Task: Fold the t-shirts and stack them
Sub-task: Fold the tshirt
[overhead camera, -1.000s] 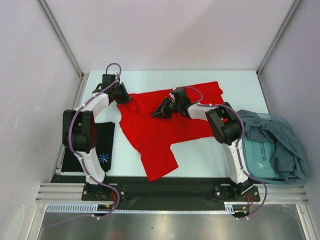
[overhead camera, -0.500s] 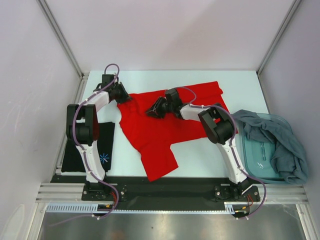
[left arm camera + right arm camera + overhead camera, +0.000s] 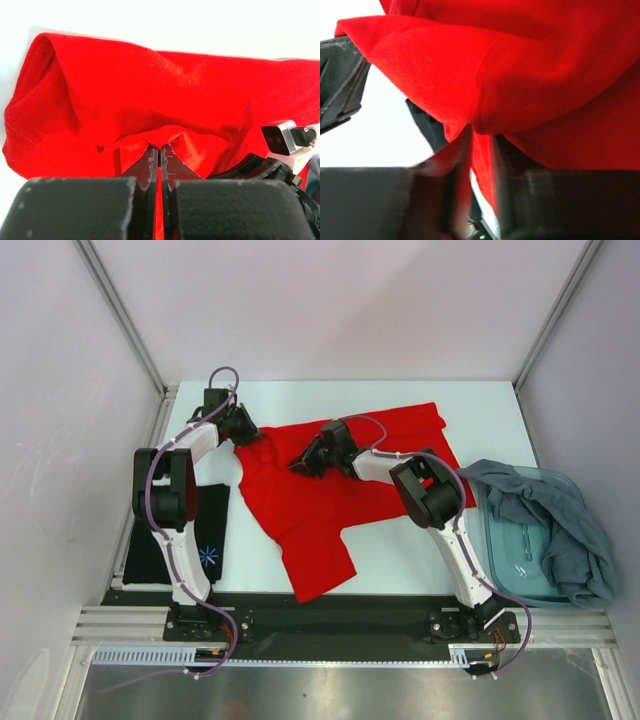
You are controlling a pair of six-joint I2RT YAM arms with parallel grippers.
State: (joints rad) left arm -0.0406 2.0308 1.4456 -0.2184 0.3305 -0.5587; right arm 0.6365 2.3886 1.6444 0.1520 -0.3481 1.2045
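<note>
The red t-shirt (image 3: pixel 320 490) lies spread across the middle of the white table, one sleeve pointing toward the near edge. My left gripper (image 3: pixel 246 434) is shut on the shirt's far-left edge; the left wrist view shows red cloth (image 3: pixel 150 100) pinched between the closed fingers (image 3: pixel 150 165). My right gripper (image 3: pixel 303 462) is shut on a fold of the same shirt near its middle, cloth (image 3: pixel 520 85) bunched between its fingers (image 3: pixel 457 155). The black t-shirt with the blue-white starburst (image 3: pixel 208 556) lies folded at the near left. Teal-grey shirts (image 3: pixel 560 525) fill a bin at the right.
A teal plastic bin (image 3: pixel 520 565) stands at the right edge of the table with grey cloth hanging over it. Grey walls close in the table on the left, back and right. The arm bases sit on a black rail at the near edge.
My right gripper has moved leftward across the red shirt, dragging its pinched fold toward the left gripper. The left gripper has held its place on the shirt's left edge.
</note>
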